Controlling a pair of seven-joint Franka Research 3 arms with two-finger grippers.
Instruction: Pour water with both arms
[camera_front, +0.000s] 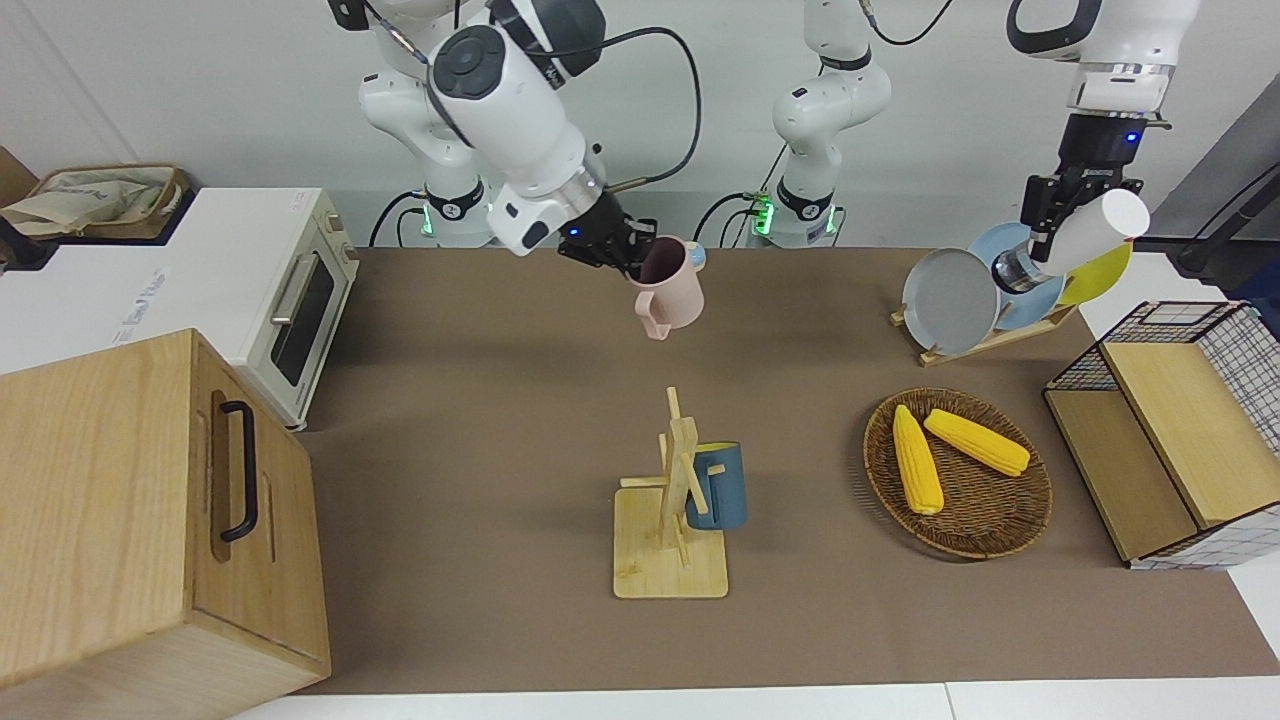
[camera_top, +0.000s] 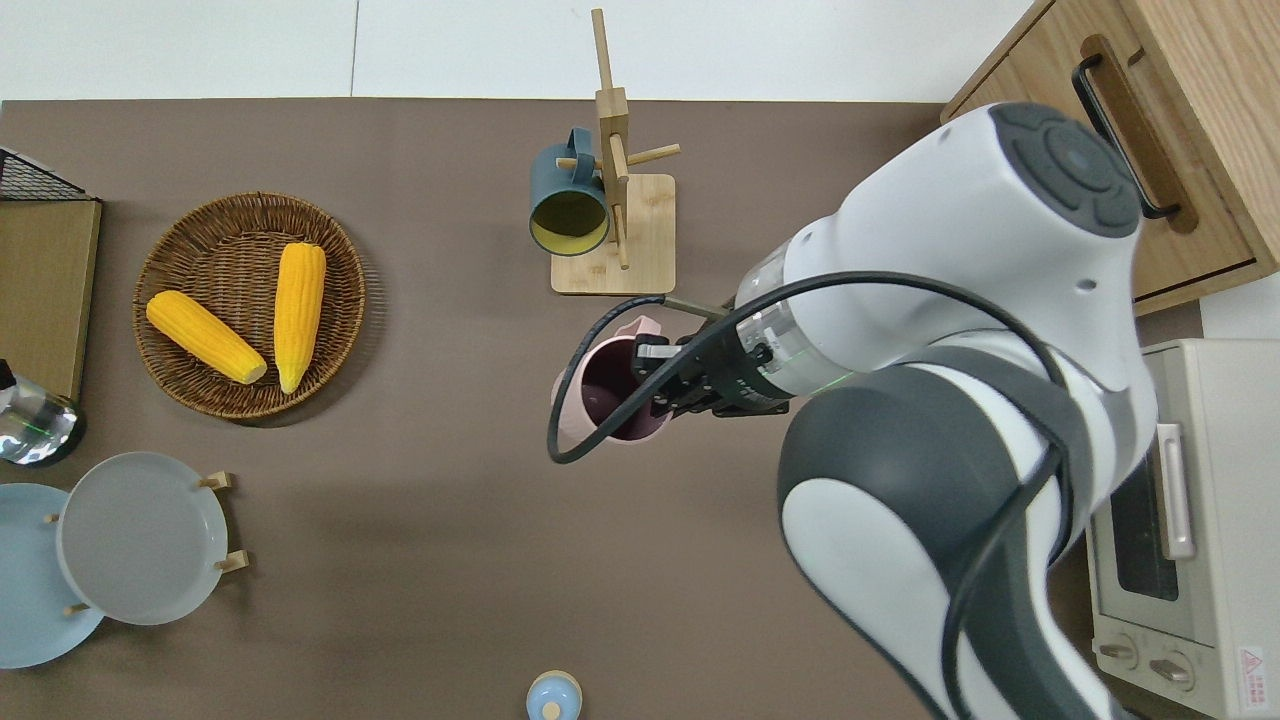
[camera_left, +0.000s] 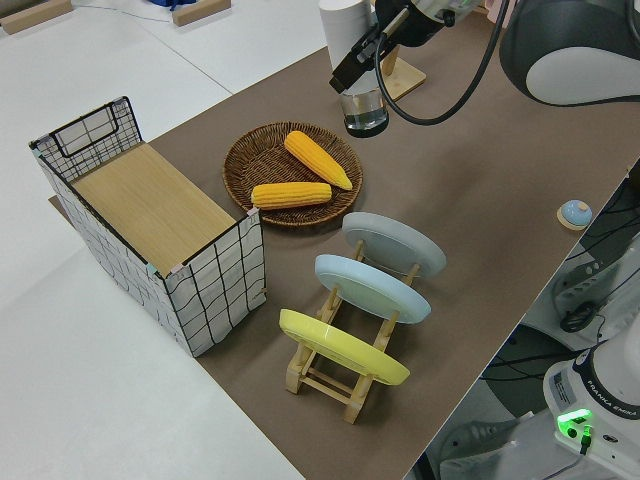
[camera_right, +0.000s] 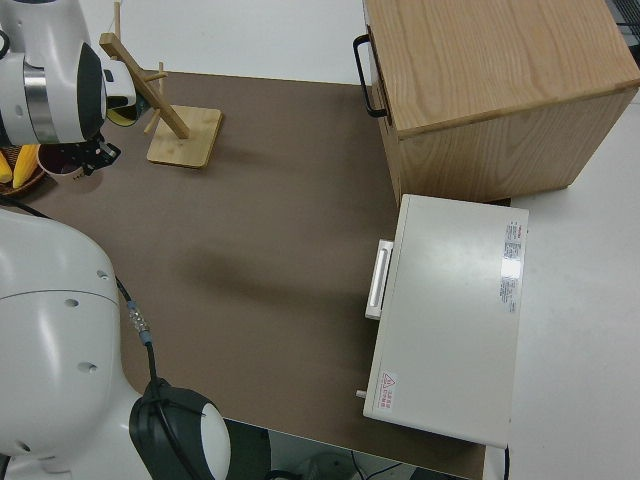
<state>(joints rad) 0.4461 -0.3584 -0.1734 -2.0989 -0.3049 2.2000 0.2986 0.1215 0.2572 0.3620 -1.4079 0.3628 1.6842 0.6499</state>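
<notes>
My right gripper (camera_front: 628, 256) is shut on the rim of a pink mug (camera_front: 668, 290) and holds it in the air, a little tilted, its handle pointing away from the robots. From overhead, the pink mug (camera_top: 608, 392) and right gripper (camera_top: 662, 386) hang over bare brown mat close to the mug rack's base. My left gripper (camera_front: 1046, 214) is shut on a bottle (camera_front: 1080, 238) with a white top and a clear bottom, held slanted in the air. In the left side view the left gripper (camera_left: 357, 62) grips the bottle (camera_left: 360, 100). Overhead, only the bottle's clear bottom (camera_top: 32, 428) shows, beside the plate rack.
A wooden mug rack (camera_front: 672, 540) carries a blue mug (camera_front: 718, 486). A wicker basket (camera_front: 960, 535) holds two corn cobs (camera_front: 916, 460). A plate rack (camera_front: 985, 340), a wire crate (camera_front: 1180, 440), a toaster oven (camera_front: 290, 300), a wooden cabinet (camera_front: 150, 520) and a small blue bell (camera_top: 553, 696) stand around.
</notes>
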